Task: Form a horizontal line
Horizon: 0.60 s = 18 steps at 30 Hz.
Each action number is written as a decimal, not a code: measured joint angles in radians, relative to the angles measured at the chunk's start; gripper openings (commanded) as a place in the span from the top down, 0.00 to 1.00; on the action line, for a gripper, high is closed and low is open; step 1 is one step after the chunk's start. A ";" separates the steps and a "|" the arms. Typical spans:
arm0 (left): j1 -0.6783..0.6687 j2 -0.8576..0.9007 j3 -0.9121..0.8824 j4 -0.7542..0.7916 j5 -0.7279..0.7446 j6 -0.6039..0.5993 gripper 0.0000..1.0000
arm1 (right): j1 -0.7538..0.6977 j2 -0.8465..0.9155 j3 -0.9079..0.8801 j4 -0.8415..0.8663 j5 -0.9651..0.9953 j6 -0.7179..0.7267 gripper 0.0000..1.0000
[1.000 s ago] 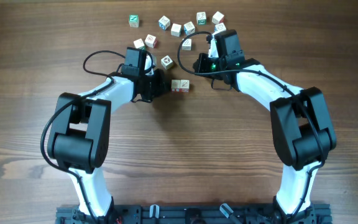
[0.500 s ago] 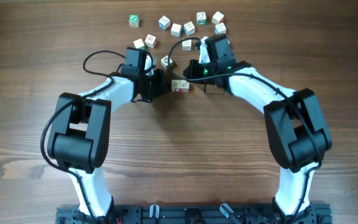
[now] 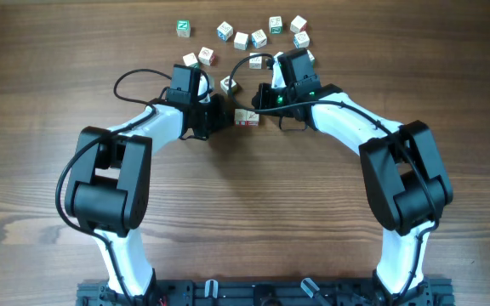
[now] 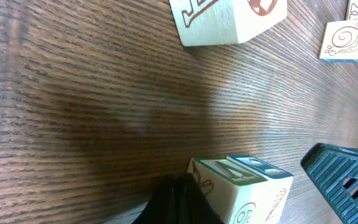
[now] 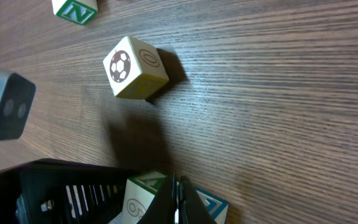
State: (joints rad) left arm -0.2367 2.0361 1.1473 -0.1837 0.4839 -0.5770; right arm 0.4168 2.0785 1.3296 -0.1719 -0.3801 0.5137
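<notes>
Nudging, not grabbing, I'd guess: right gripper (image 5: 175, 198) had its fingers pinched together against the horizontal line (image 3: 246, 117), which sat between both grippers. Meanwhile left gripper (image 4: 179, 198) backed the other end, probably as a stop; it was shut too.

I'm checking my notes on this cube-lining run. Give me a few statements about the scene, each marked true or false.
1. The left gripper and right gripper both sit close to the short row of cubes. True.
2. The loose cubes lie by the arm bases. False: they lie on the far side, beyond the grippers.
3. The football cube lies alone on the table. True.
4. The green N cube is stacked on the football cube. False: it lies on the wood, apart from it.
</notes>
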 measured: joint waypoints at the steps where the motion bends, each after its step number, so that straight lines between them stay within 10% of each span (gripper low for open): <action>1: 0.000 0.000 0.000 0.000 0.000 0.000 0.96 | 0.000 0.000 0.000 0.000 0.000 0.000 0.96; 18: 0.000 0.000 0.000 0.000 0.000 0.000 0.96 | 0.005 0.015 0.000 -0.011 -0.001 0.000 0.96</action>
State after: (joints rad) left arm -0.2367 2.0361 1.1473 -0.1837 0.4839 -0.5766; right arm 0.4221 2.0933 1.3296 -0.1833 -0.3813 0.5137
